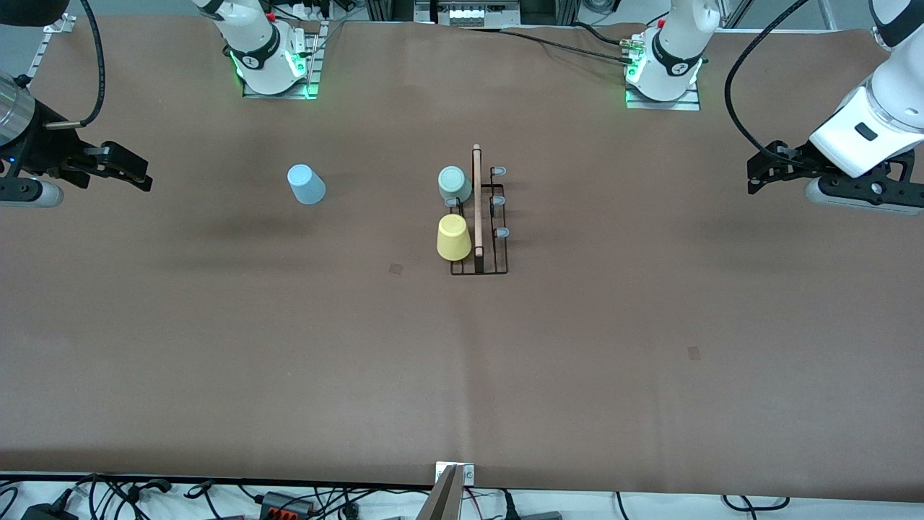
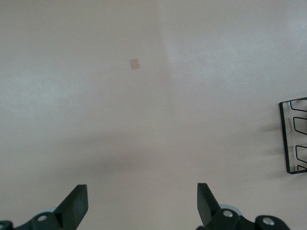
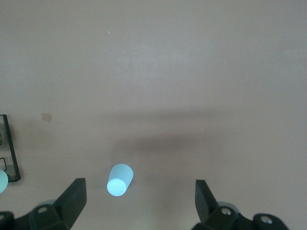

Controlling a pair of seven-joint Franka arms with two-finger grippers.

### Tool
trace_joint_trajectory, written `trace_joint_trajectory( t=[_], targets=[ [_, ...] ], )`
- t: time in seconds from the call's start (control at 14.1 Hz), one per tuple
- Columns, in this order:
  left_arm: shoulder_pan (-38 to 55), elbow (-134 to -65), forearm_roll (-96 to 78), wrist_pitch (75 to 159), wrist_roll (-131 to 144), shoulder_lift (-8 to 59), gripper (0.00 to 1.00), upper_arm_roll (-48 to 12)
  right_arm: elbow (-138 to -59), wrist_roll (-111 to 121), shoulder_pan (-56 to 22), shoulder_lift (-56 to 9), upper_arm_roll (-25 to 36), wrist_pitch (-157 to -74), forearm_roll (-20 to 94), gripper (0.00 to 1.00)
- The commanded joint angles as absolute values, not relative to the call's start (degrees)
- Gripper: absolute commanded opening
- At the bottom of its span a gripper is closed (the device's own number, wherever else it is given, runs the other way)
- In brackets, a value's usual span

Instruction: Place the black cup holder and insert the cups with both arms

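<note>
The black cup holder (image 1: 498,238) with its light wooden rod handle stands at mid-table. The mint green cup (image 1: 454,183) and the yellow cup (image 1: 454,237) sit upside down on its pegs, on the side toward the right arm's end. The light blue cup (image 1: 307,184) stands upside down on the table, apart from the holder, toward the right arm's end; it also shows in the right wrist view (image 3: 120,179). My right gripper (image 1: 137,177) is open and empty, up over the right arm's end of the table. My left gripper (image 1: 754,173) is open and empty over the left arm's end. The holder's edge shows in the left wrist view (image 2: 293,136).
The brown table mat (image 1: 462,361) spreads wide nearer the front camera. Two small darker patches (image 1: 396,268) mark the mat. Cables and plugs lie along the table's front edge. The arm bases stand at the top of the front view.
</note>
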State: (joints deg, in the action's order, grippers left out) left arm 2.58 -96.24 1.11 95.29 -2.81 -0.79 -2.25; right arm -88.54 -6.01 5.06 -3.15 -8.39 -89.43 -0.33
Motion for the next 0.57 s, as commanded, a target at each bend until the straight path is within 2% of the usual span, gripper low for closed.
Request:
trace_joint_trajectory(
  t=[0.0,0.21,0.5],
  targets=[
    [2.81,-94.75,1.67,94.13,-2.46,-0.26,1.00,-2.29,-90.09,-5.45,4.84,-1.84,-8.00,-90.00,-0.88,1.00],
    [2.90,-94.75,1.67,94.22,-2.46,-0.26,1.00,-2.29,-89.91,-5.80,1.24,-2.11,-4.05,-90.35,-1.23,1.00],
    [2.90,-94.75,1.67,94.13,-2.46,-0.26,1.00,-2.37,-89.03,-4.92,2.37,-3.16,-4.31,-89.91,-1.05,1.00]
  ],
)
